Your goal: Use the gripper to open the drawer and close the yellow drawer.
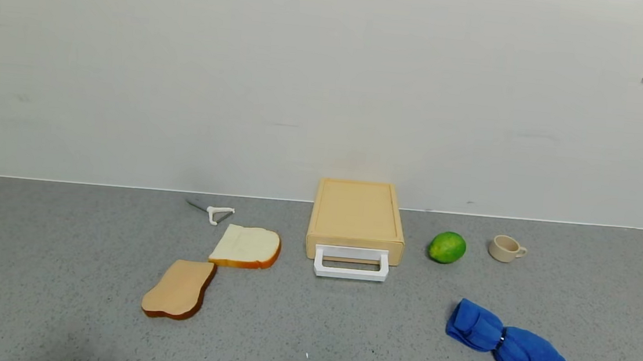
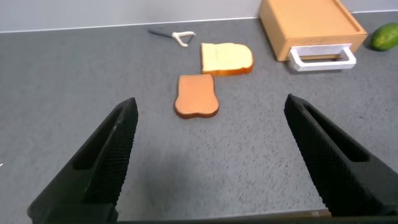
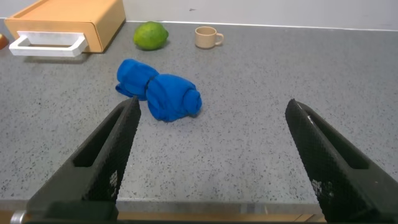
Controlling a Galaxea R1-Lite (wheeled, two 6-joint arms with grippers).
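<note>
**Left gripper moving with the drawer shut**

Looking at the grey worktop (image 1: 57, 274), the yellow drawer (image 1: 353, 252) sits pushed all the way into its flat yellow box casing (image 1: 357, 210), back near the wall and roughly centre. Its white loop handle (image 1: 351, 264) sticks out the front toward the robot, nothing touching it.

Left gripper (image 2: 208, 162) is down at the near left corner, well away from the drawer. From the head view you only catch a dark sliver of it at the bottom edge. The wrist view shows its two black fingers (image 2: 102, 162) spread wide with nothing between them, just bare worktop underneath.

Right gripper (image 3: 211, 158) hangs over the near right side, fingers (image 3: 106, 155) also wide apart and holding nothing. It doesn't show in the head view at all.

Other stuff lying around: two bread slices left of the drawer, the pale one (image 1: 246, 246) just about touching corners with the browner one (image 1: 179, 289) closer in. A small white peeler (image 1: 217, 213), I think, lies behind them, hard to say at that size. Right of the drawer there's a green lime (image 1: 447, 247), then a beige cup (image 1: 505, 248), and a scrunched blue cloth (image 1: 508, 343) nearer the robot.
</note>
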